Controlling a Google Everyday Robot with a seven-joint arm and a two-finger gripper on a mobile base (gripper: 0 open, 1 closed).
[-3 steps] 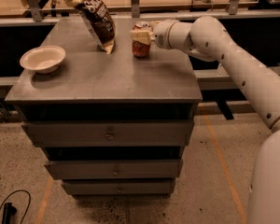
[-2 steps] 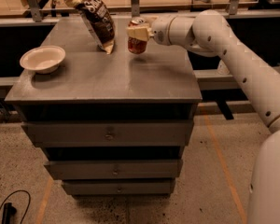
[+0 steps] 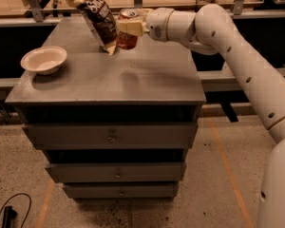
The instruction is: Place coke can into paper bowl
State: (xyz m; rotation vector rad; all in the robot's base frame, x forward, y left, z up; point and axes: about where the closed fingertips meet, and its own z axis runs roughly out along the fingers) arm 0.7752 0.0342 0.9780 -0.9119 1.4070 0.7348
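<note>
White dark-dotted arm [image 3: 242,56], cream end effector [image 3: 127,26] above the cabinet [image 3: 133,80].

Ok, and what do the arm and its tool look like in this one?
The arm is smooth white, built of thick rounded segments with small dark dots along its casing. The tool, above the far part of the cabinet top beside the chip bag, has pale cream fingers. No loose cables show.

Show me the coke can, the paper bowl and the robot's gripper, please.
coke can [image 3: 125,42]: camera view, its red lower side.
paper bowl [image 3: 43,60]: camera view, its bare inside.
gripper [image 3: 127,26]: camera view, between fingertips clasping the can, beside the chip bag [image 3: 97,18].
</note>
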